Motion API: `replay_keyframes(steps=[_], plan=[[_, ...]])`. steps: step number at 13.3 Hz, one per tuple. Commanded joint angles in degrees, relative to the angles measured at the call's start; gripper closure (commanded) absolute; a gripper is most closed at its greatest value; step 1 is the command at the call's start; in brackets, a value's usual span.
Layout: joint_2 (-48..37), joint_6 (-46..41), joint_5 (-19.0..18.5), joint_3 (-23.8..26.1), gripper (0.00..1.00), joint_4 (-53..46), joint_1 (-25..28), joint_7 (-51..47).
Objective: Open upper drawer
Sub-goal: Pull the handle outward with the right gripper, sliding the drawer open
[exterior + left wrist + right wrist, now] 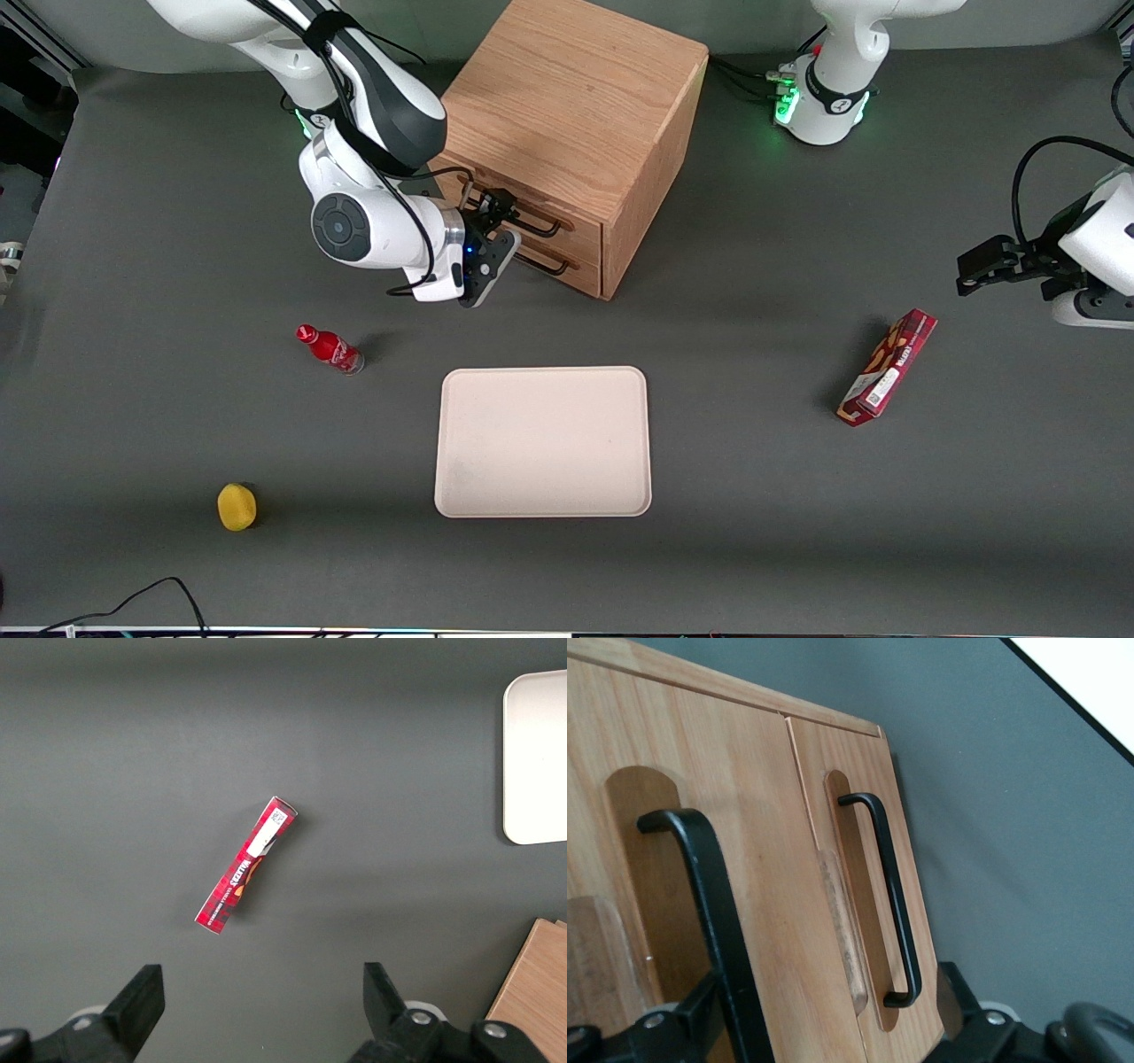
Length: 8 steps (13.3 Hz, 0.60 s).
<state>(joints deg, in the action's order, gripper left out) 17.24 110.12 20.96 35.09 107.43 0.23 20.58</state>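
The right arm's black two-finger gripper (pixel 493 215) stood spread around the oak upper drawer's (pixel 523 206) thin black bar handle (pixel 709 930), apparently ready to clamp and pull.

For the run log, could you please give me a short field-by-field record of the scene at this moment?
cabinet: oak cabinet, two drawers facing the working arm's end of the table
upper drawer: upper drawer looks shut, front level with the bottom drawer
handle: black bar handle of the upper drawer
gripper: gripper at the upper handle, a finger on each side
tray: beige tray, nothing on it
other items: red bottle, yellow object, red box
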Motion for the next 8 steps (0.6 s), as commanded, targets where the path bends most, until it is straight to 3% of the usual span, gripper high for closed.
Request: replay_keyframes(steps=[1,4,8], plan=[[-1.1,1.2,0.5,0.0,0.00,1.0,-0.2,1.4],[0.5,2.5,-4.9,0.0,0.00,0.1,-0.5,1.4],[5.2,1.9,-8.1,-1.0,0.00,-5.7,-1.1,2.9]])
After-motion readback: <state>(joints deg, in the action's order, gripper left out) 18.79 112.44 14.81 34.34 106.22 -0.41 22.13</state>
